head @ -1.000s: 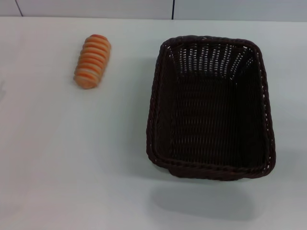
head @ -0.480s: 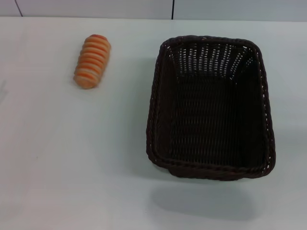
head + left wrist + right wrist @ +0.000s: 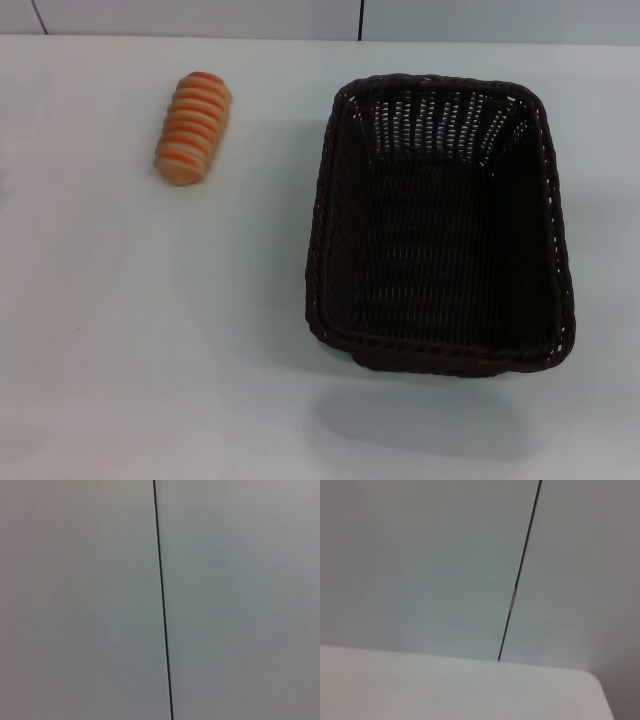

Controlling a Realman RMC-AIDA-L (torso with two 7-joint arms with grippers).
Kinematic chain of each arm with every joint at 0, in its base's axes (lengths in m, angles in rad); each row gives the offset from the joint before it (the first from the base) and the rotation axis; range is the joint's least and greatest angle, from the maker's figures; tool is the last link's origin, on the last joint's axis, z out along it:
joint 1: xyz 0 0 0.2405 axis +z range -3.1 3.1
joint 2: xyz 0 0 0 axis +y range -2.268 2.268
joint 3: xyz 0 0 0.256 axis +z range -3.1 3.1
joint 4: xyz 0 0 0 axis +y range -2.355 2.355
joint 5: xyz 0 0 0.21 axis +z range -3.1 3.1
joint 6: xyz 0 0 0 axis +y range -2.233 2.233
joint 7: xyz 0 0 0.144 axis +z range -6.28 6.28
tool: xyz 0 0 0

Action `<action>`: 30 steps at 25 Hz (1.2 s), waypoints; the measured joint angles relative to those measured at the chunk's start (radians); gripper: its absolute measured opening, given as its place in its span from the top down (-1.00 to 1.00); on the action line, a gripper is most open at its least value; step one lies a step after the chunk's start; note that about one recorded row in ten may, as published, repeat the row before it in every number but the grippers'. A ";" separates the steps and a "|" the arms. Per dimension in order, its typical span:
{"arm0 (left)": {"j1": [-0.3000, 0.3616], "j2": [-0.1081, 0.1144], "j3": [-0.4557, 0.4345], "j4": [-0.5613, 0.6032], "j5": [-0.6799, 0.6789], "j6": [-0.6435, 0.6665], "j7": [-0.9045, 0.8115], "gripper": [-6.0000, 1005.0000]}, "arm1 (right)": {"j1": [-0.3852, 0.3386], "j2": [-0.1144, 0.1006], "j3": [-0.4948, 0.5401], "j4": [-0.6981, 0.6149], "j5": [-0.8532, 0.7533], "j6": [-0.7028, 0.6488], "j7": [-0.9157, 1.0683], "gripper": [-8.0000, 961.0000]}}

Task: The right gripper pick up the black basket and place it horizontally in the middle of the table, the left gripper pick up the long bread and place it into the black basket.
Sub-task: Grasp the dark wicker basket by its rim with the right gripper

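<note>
Basket and bread lying apart, my pincers out of sight

The table (image 3: 150,380) is carrying the black basket (image 3: 440,225) on my right, lengthwise away from me, and the long bread (image 3: 193,128) well apart at far left; neither of my grippers is showing, so I cannot tell their state

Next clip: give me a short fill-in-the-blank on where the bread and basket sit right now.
1. The long bread lies on the table, to the robot's ____ of the black basket.
2. The inside of the basket is ____.
3. The basket's longer side runs away from the robot, not ____ it.
4. No ____ shows in the head view.

Missing: left; empty; across; gripper
</note>
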 joint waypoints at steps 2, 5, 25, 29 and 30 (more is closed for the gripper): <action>0.005 0.000 -0.002 0.003 0.000 0.000 -0.008 -0.64 | 0.060 -0.001 0.002 0.002 -0.078 0.070 0.015 -0.22; 0.012 0.000 -0.003 0.005 0.000 0.000 -0.014 -0.64 | 0.138 -0.001 -0.008 0.004 -0.176 0.159 0.030 -0.22; 0.037 0.003 -0.014 0.019 0.000 0.018 -0.009 -0.62 | 0.288 0.003 -0.407 -0.013 -0.267 0.244 0.341 -0.21; 0.041 0.003 -0.013 0.019 0.001 0.018 -0.011 -0.62 | 0.301 0.005 -0.484 -0.013 -0.268 0.252 0.399 -0.21; 0.043 0.003 -0.011 0.019 0.001 0.018 -0.010 -0.62 | 0.299 0.003 -0.521 -0.013 -0.268 0.249 0.428 -0.21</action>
